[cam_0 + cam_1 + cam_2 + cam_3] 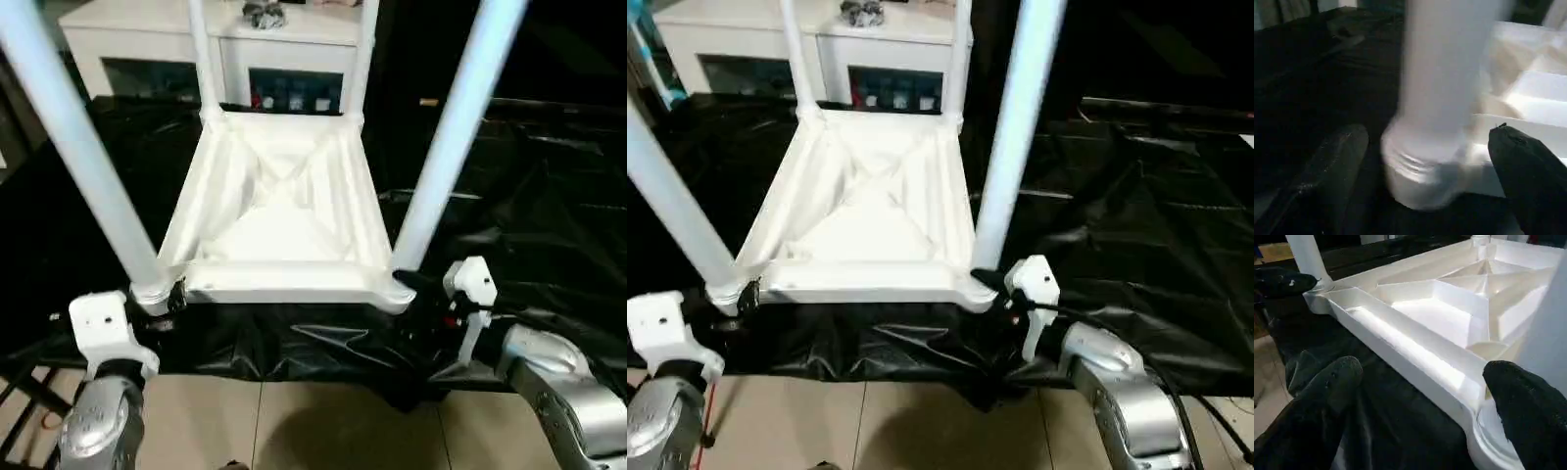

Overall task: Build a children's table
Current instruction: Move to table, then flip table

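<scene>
The children's table lies upside down on a black sheet, its white ribbed tabletop [284, 282] facing up. Legs stand in all of its corner sockets: near-left leg [78, 147], near-right leg [451, 137], and two far legs [201, 59] [364, 59]. My left gripper [1430, 161] is at the near-left corner. It is open, its black fingers [1334, 161] on either side of that leg's base with gaps showing. My right gripper [1420, 396] is open at the near-right corner, its fingers [1528, 406] spread across the tabletop's rim beside that socket.
A white cabinet [157, 29] with glass doors stands behind the table, with a small dark object [263, 14] on top. The black sheet [549, 196] covers the work table under the children's table. Beige tiled floor [294, 421] lies between my forearms.
</scene>
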